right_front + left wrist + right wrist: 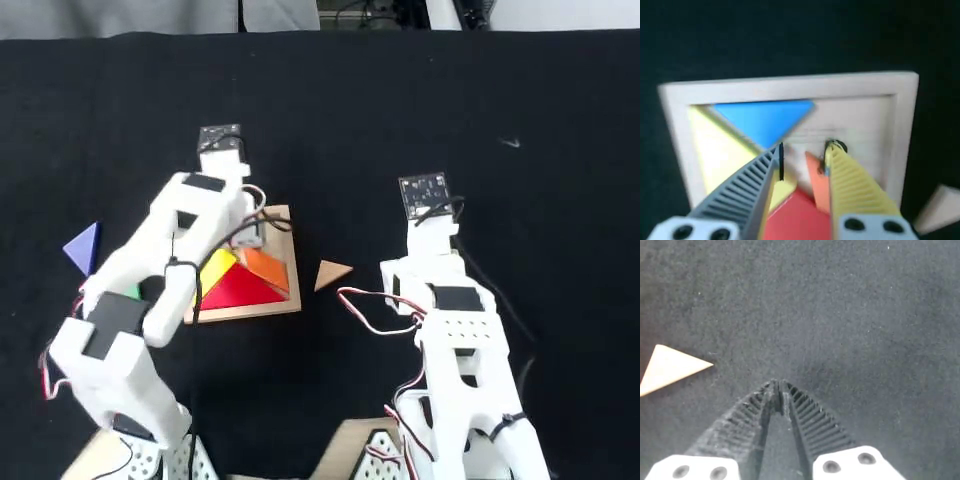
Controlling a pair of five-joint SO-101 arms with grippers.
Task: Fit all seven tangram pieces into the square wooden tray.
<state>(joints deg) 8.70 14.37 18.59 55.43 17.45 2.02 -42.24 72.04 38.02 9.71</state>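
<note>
Status: tray (pixel 250 312) held blue triangle (pixel 765 117), yellow piece (pixel 715 150), red triangle (pixel 245 288), orange piece (pixel 268 268) | outstanding: tan triangle (pixel 332 272) beside tray; purple triangle (pixel 84 246), green piece (pixel 132 291) on cloth (pixel 450 100) | left gripper (pixel 805 150) spread over tray | right gripper (pixel 777 386) pressed together, empty

Square tray (pixel 790 82) holds four coloured pieces (pixel 240 290); tan triangle (pixel 330 273) and purple triangle (pixel 84 248) lie outside.

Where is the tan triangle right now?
In the high view, the tan triangle lies on the black cloth between the wooden tray and the right arm.
</note>
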